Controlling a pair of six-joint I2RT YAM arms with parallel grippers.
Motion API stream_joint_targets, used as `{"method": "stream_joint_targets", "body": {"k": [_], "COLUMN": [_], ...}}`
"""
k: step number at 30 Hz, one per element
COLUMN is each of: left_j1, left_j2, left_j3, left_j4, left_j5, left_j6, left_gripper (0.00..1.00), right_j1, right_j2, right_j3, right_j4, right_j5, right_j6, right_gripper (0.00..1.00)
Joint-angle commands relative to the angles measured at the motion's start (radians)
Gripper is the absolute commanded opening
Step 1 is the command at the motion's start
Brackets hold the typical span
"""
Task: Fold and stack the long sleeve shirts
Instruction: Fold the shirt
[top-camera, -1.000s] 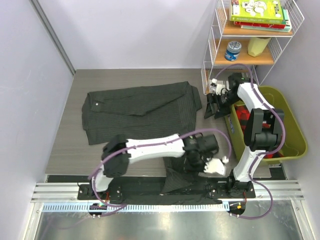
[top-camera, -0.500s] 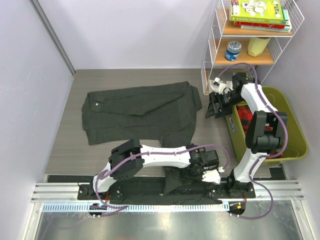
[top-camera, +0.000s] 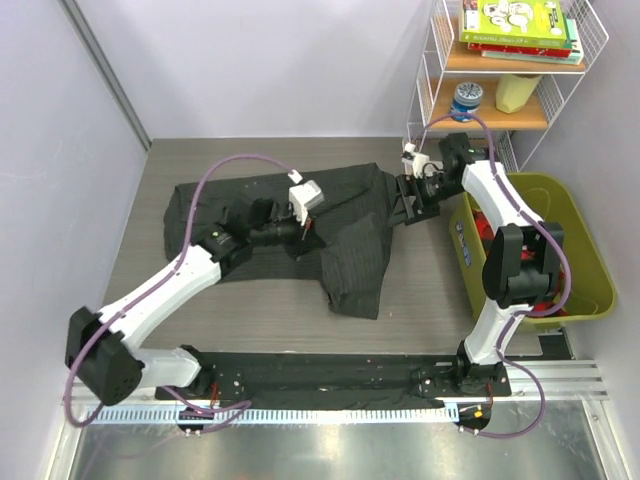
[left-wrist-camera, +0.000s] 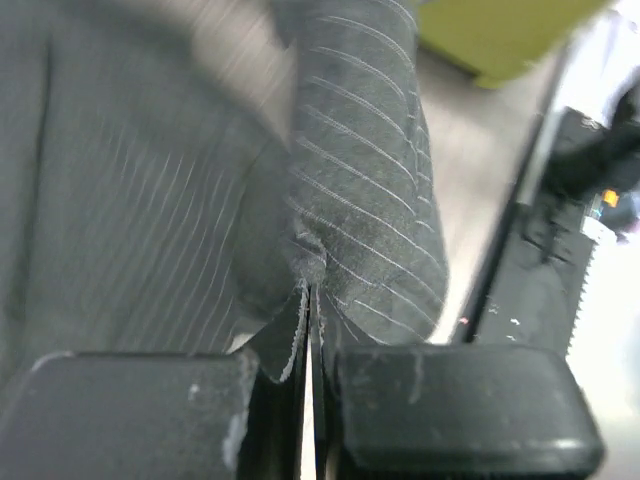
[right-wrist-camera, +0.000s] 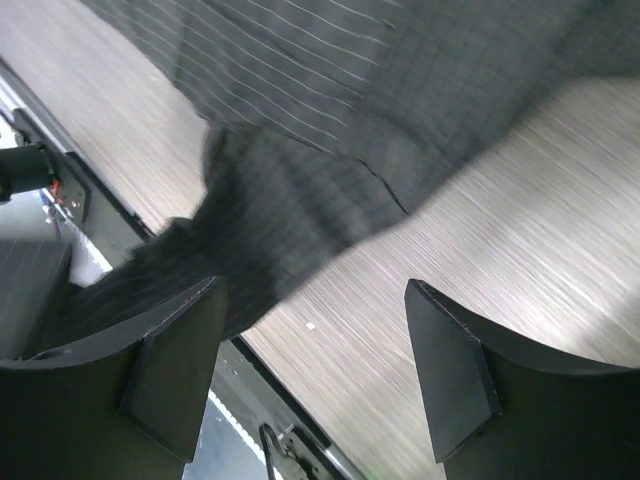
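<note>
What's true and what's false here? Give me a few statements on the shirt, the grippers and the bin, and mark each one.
1. The left gripper is shut on the shirt. True.
2. The right gripper holds the shirt. False: it is open and holds nothing.
3. The bin stands at the right side of the table. True.
4. The shirt lies in the bin. False: it lies on the table, with one part lifted by the left gripper.
</note>
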Motion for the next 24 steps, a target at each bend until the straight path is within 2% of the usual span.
{"method": "stream_joint_targets", "body": {"k": [1, 6, 10, 14, 16, 18, 20, 21, 22, 23, 24], "left_j1": [0.118, 0.149, 0.152, 0.164, 0.164, 0.158, 0.105, 0.065, 0.008, -0.133, -0.200], "left_j2": [0.028, 0.029, 0.115, 0.131, 0.068, 0.010, -0.085, -0.114, -0.131, -0.154, -0.157], "left_j3": [-0.252, -0.375, -0.351, -0.309, -0.309, -0.302, -0.264, -0.233, -0.198, -0.170, -0.142], "left_j4": [0.191, 0.219, 0.142, 0.123, 0.143, 0.168, 0.096, -0.015, -0.148, -0.280, -0.544], "left_j5": [0.060, 0.042, -0.058, 0.089, 0.135, 0.259, 0.342, 0.412, 0.405, 0.387, 0.344], "left_j6": [-0.152, -0.127, -0.107, -0.057, -0.046, 0.006, 0.099, 0.302, 0.434, 0.595, 0.829], "left_gripper": [0.00, 0.00, 0.00, 0.01, 0.01, 0.02, 0.03, 0.02, 0.02, 0.00, 0.00], "right_j1": [0.072, 0.151, 0.209, 0.272, 0.286, 0.287, 0.280, 0.260, 0.249, 0.238, 0.226], "right_j2": [0.031, 0.046, 0.069, 0.103, 0.123, 0.138, 0.131, 0.128, 0.128, 0.131, 0.141], "right_j3": [0.032, -0.023, -0.063, -0.057, -0.057, -0.061, -0.070, -0.070, -0.063, -0.055, -0.044], "right_j4": [0.064, 0.123, 0.165, 0.169, 0.162, 0.151, 0.143, 0.140, 0.136, 0.124, 0.084], "right_j5": [-0.037, -0.072, -0.054, -0.035, -0.051, -0.077, -0.074, -0.074, -0.075, -0.074, -0.071], "right_j6": [0.064, 0.119, 0.153, 0.154, 0.157, 0.148, 0.122, 0.115, 0.108, 0.089, 0.067], "right_gripper": [0.77, 0.76, 0.76, 0.76, 0.76, 0.76, 0.76, 0.76, 0.77, 0.76, 0.75]}}
